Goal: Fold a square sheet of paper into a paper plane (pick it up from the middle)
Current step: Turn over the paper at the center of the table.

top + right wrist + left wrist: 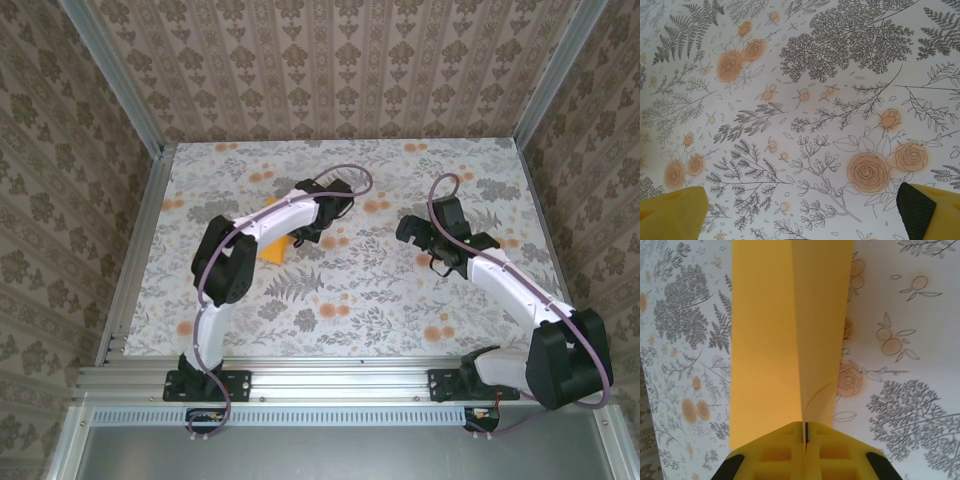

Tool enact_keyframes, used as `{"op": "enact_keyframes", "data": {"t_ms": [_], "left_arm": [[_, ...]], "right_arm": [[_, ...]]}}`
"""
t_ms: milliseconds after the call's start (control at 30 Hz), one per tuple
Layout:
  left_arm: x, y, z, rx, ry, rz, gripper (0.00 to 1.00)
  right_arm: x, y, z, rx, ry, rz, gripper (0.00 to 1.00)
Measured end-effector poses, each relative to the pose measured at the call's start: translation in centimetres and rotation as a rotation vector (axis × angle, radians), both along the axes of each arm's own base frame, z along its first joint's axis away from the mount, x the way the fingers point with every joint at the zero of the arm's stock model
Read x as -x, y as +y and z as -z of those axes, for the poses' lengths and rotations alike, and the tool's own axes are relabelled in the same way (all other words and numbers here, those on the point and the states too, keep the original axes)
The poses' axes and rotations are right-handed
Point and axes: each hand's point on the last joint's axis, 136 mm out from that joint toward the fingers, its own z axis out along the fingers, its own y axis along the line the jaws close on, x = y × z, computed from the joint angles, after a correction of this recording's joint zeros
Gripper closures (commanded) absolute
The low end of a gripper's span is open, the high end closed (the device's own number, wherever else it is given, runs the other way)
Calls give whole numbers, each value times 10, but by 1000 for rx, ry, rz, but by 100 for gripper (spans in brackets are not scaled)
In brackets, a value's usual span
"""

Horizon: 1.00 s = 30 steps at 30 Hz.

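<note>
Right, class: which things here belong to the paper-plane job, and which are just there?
Job:
orange paper, creased down its middle
left gripper, shut on it
right gripper, open above the cloth

Just there:
floral tablecloth
patterned walls
metal frame

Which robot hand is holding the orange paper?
The left gripper, pinched shut on the orange paper; the right gripper hangs open and empty.
</note>
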Motion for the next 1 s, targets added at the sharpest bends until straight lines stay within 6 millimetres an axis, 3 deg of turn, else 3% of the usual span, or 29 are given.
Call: {"op": "enact_keyframes", "data": {"t_ms": [167,333,500,733,800,867,1000], "left_arm": [[-8,-31,19,-2,0,17,100],[4,-55,40,-18,34,48,100],[16,-70,48,36,82,55,83],[24,-105,42,198,148,87,58],[30,-116,34,264,172,109,50],[34,-128,13,349,176,137,44],[37,-146,-60,565,110,196,35]], "right_arm": [[3,-5,3,-1,3,18,0],[5,-10,5,-4,5,41,0],[8,-18,5,-6,0,77,0],[11,-21,6,-24,-3,105,0],[11,-21,7,-38,-2,110,1],[9,-18,8,-57,-4,106,1],[2,-3,9,-121,-8,56,2]]}}
